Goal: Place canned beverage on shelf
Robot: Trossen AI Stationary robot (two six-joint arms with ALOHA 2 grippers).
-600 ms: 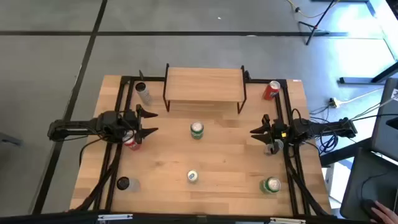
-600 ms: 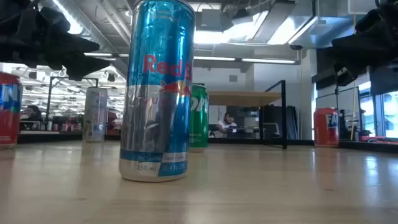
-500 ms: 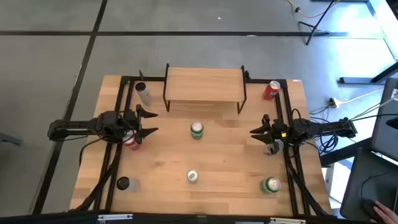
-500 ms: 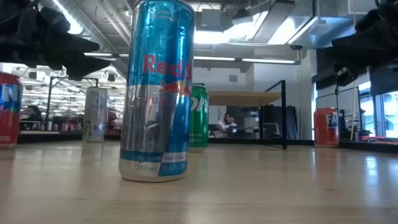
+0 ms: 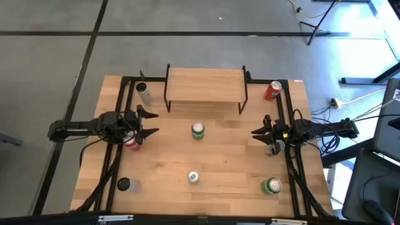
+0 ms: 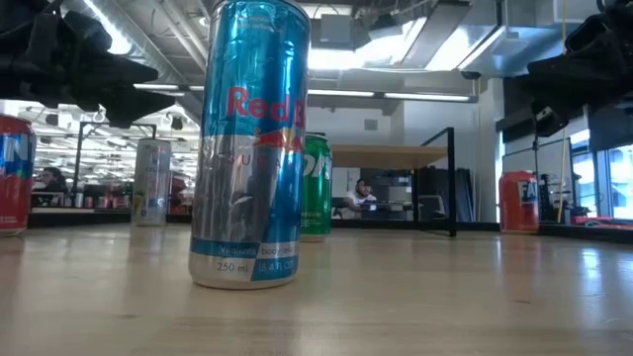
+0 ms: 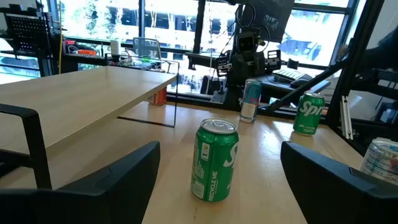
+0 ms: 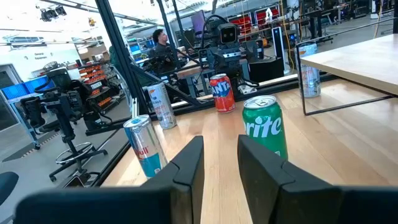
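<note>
The shelf (image 5: 205,84) stood at the tabletop's (image 5: 225,156) 12 o'clock edge, its plank top bare; a green Sprite can (image 5: 197,130) stood upright near the centre, just short of the shelf, untouched. The left pincer (image 5: 150,123) hovered at 9 o'clock with fingers spread wide, facing that can; a red can (image 5: 132,143) stood just beside it. The right pincer (image 5: 257,132) hovered at 3 o'clock, fingers only narrowly apart, pinching nothing; a blue Red Bull can (image 5: 193,177) stood toward 6 o'clock.
</note>
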